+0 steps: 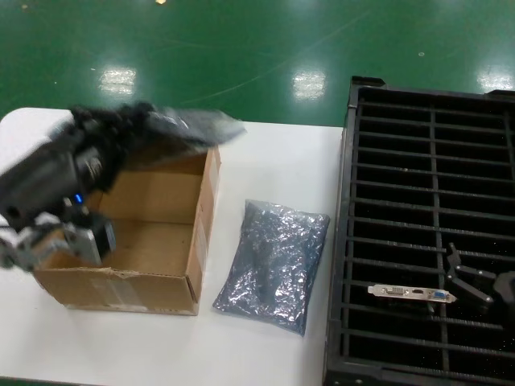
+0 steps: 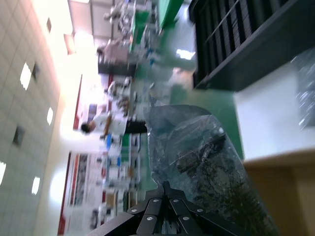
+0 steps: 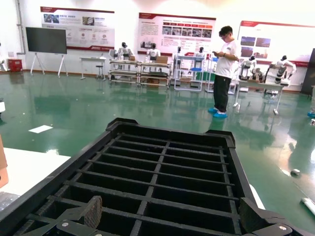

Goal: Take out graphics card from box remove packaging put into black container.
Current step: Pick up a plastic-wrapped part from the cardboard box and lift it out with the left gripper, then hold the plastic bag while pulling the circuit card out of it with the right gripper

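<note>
My left gripper [image 1: 135, 121] is shut on a crinkly grey-silver packaging bag [image 1: 189, 125], held in the air over the far edge of the brown cardboard box [image 1: 157, 233]. In the left wrist view the jaws [image 2: 165, 187] are pinched on the bag [image 2: 206, 167], and a dark board shows through it. A bare graphics card [image 1: 410, 293] with a silver bracket and white and blue ports lies in the black container [image 1: 434, 161]. My right gripper [image 1: 473, 277] hangs open just right of that card. Its pads [image 3: 91, 211] stand wide apart over the slots [image 3: 167, 162].
A second grey-silver bag [image 1: 273, 261] lies flat on the white table [image 1: 273, 169] between the box and the container. The container fills the table's right side. Green floor lies beyond the table's far edge.
</note>
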Controlling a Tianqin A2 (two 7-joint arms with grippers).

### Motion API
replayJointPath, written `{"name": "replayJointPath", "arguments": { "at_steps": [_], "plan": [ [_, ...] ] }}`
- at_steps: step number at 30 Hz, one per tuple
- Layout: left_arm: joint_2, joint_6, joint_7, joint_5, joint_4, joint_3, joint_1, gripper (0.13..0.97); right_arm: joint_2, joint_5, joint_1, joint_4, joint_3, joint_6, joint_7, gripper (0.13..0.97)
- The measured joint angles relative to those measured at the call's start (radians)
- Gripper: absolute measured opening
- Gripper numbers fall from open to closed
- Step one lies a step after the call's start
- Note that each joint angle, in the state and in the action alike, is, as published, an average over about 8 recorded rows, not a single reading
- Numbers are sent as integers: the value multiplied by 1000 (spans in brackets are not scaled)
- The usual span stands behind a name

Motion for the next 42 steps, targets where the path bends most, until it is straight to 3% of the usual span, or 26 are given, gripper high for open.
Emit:
{"name": "replayJointPath", "arguments": {
  "at_steps": [6,13,29,36,42],
  "plan": [
    [16,47,130,-81,-59,-10,78,140,0,0,0,0,0,0,0,966],
    [34,93,211,-119,-85,2,120,140,0,0,0,0,0,0,0,966],
    [39,103,225,-124,-87,8,128,140,-15,2,2,-5,21,-24,-12,966],
    [39,103,225,-124,-87,8,128,140,-82,38,25,-24,94,-167,-116,965],
    [39,103,225,-124,-87,8,128,140,-104,71,62,-29,60,-311,-195,965]
  ]
}}
